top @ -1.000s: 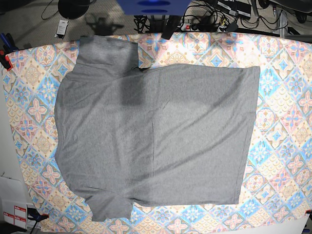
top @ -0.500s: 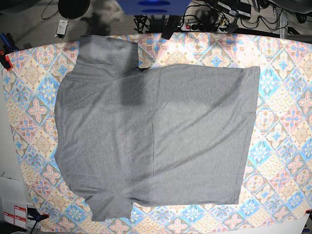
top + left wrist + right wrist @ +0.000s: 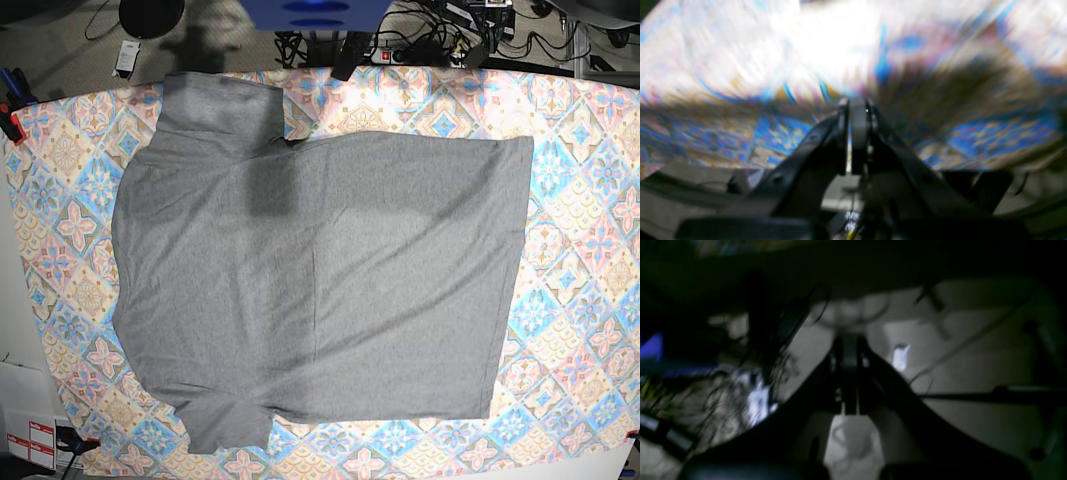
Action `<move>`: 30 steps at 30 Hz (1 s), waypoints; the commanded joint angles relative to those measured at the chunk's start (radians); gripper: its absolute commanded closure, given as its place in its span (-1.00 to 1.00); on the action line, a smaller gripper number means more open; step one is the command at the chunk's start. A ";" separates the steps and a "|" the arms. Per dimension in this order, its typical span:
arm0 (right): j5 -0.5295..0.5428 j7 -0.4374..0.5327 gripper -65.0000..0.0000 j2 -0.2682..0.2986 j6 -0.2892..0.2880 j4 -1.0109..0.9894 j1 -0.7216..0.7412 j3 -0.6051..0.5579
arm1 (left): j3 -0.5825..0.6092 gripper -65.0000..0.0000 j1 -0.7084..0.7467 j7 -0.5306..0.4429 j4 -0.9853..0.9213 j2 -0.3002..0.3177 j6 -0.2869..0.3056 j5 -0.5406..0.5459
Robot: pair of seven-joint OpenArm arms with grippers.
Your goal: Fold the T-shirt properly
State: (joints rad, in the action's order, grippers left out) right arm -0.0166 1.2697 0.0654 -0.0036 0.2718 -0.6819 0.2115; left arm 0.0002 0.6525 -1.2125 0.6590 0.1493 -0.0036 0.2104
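While the grey T-shirt (image 3: pixel 320 290) lies flat at frame centre, both arms' fingers (image 3: pixel 843 133) (image 3: pixel 836 373) are pressed together, holding nothing, touching nothing.

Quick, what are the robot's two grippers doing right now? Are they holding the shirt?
Left gripper: shut, holding nothing, over the patterned tablecloth.
Right gripper: shut, holding nothing.
The T-shirt lies flat, untouched.

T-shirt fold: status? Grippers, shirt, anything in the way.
Left gripper shut, empty. Right gripper shut, empty. T-shirt spread flat on tablecloth, unfolded. Nothing on the shirt.
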 commanded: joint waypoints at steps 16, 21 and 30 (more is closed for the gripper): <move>0.011 0.015 1.00 -0.092 0.001 0.797 -0.361 0.102 | -0.190 1.00 0.231 0.086 0.634 -0.064 -0.005 0.002; -0.075 -0.212 1.00 -0.097 0.001 1.044 -0.410 0.102 | -0.260 1.00 0.238 0.334 0.856 -0.080 -0.003 0.001; -0.101 -0.661 1.00 -0.108 0.000 1.414 -0.413 0.099 | -0.331 0.87 0.229 0.813 1.145 -0.075 0.000 0.007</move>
State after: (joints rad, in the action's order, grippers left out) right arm -0.1284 0.5739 -0.0467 -0.0071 1.6730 -1.0782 0.3069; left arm -0.3252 0.8677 -0.3679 1.7866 0.0692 -0.0040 0.2176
